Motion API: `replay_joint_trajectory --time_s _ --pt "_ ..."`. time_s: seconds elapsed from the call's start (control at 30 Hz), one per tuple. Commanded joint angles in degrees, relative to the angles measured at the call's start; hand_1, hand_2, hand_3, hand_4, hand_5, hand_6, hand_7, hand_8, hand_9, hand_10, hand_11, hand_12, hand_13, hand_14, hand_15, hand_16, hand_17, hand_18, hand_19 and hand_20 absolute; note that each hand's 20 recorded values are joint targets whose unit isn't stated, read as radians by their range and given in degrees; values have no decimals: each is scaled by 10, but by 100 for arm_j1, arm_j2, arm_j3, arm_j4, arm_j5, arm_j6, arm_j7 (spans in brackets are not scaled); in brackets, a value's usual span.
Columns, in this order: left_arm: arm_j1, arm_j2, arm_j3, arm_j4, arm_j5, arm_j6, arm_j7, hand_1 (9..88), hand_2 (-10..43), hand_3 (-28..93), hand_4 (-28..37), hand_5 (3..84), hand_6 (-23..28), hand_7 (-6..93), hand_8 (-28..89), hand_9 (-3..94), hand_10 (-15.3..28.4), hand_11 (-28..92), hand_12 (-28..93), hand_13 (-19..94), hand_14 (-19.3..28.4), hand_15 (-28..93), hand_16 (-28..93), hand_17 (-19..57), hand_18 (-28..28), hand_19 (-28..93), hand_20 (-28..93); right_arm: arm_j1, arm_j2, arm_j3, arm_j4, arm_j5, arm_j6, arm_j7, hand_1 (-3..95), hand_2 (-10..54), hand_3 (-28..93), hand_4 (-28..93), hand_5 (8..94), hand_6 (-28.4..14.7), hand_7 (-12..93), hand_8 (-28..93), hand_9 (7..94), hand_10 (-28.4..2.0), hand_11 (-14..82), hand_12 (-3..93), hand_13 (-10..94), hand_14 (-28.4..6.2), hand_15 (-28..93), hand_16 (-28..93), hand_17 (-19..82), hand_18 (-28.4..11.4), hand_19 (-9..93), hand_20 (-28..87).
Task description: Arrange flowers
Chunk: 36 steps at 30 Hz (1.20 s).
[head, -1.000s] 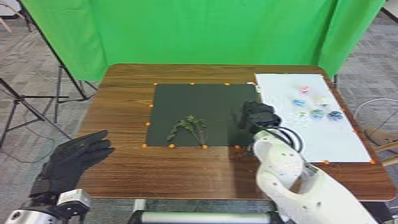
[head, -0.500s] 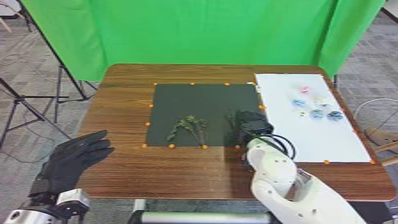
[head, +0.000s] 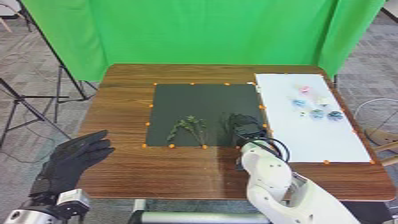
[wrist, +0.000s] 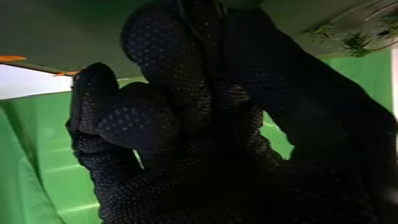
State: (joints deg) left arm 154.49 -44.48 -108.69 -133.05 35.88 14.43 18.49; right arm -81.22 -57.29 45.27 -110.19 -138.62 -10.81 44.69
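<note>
dark mat [head: 202, 96]: sprigs [head: 190, 121] near right hand [head: 250, 131].

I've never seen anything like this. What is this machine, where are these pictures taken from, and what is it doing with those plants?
It is a robot with two hands in black gloves, working at a wooden table. The head view looks forward and down from its head. The right wrist view comes from a camera on its right wrist, so that glove looks very large and close.

The left hand is open near the table's left side. The right hand is over the right part of a dark mat; I can't tell whether it holds anything. Green sprigs lie on the mat, and small pink and blue flowers lie on a white sheet to the right. The task is arranging flowers.
</note>
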Motion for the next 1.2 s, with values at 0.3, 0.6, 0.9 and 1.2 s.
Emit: replay_joint_trajectory --time_s 0.3,0.6,0.9,1.2 --pt "337 273 -110 -60 -202 151 230 267 79 802 -135 444 143 120 -76 389 225 333 96 289 284 559 -118 -96 225 583 147 83 132 -8 -223 143 -413 272 326 -38 737 -192 800 -64 329 -53 805 -182 432 255 732 -146 763 284 348 -284 890 147" --pt "358 176 -133 -85 -136 131 162 267 78 804 -136 446 142 122 -77 390 226 333 96 291 284 561 -117 -95 225 583 146 103 196 153 -484 347 -760 333 311 -29 726 -186 792 -78 325 -57 792 -193 433 253 722 -158 767 284 341 -284 872 139" --pt "334 52 -79 -105 -55 121 145 265 75 810 -138 446 141 125 -78 391 223 338 97 290 284 561 -117 -95 224 584 145 -155 871 963 -1077 568 -530 -26 278 12 718 -179 755 -98 301 -52 742 -226 427 253 682 -191 769 277 307 -284 856 137" --pt "242 -10 -5 -110 -24 109 44 264 73 815 -142 448 140 125 -79 390 222 338 95 288 284 563 -117 -95 222 583 145 -368 1385 1837 -755 600 36 -783 281 25 781 -182 668 -100 283 -66 625 -244 408 238 569 -202 771 232 214 -284 824 146"
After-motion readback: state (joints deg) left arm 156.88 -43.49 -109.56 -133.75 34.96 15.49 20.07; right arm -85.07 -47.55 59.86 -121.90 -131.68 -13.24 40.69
